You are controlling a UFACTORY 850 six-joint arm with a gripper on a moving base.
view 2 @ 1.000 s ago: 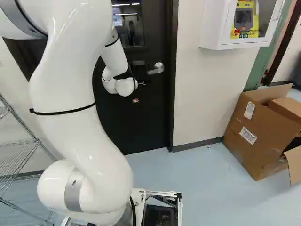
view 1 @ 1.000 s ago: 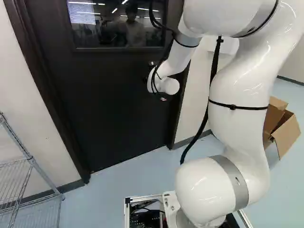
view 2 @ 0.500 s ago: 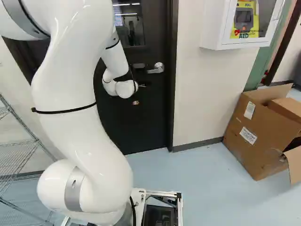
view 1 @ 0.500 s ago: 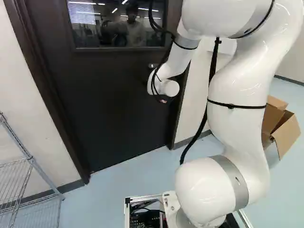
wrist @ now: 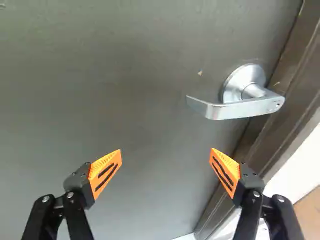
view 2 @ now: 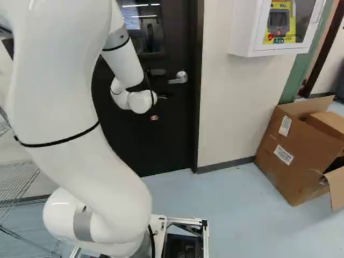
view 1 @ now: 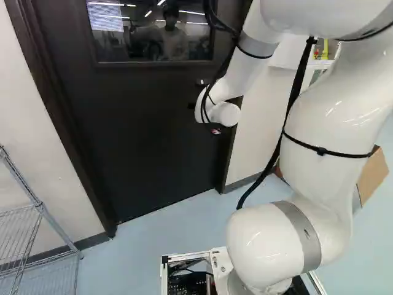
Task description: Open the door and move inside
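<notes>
The dark door is shut in its frame. Its silver lever handle shows right of my wrist in the right base view. My gripper is mostly hidden behind the white wrist there. In the wrist view, my gripper stands open, its orange-padded fingers wide apart with nothing between them. The handle is ahead of the fingers and off toward the frame side, touching neither; its free end points away from the door frame.
A wire shelf stands by the wall beside the door's far side from the handle. Along the other wall are an open cardboard box on the floor and a white AED cabinet above. The door frame borders the handle side.
The arm's upper links have swung back toward the base cameras, and the wrist has drawn slightly back from the door. The base and the door have stayed put.
</notes>
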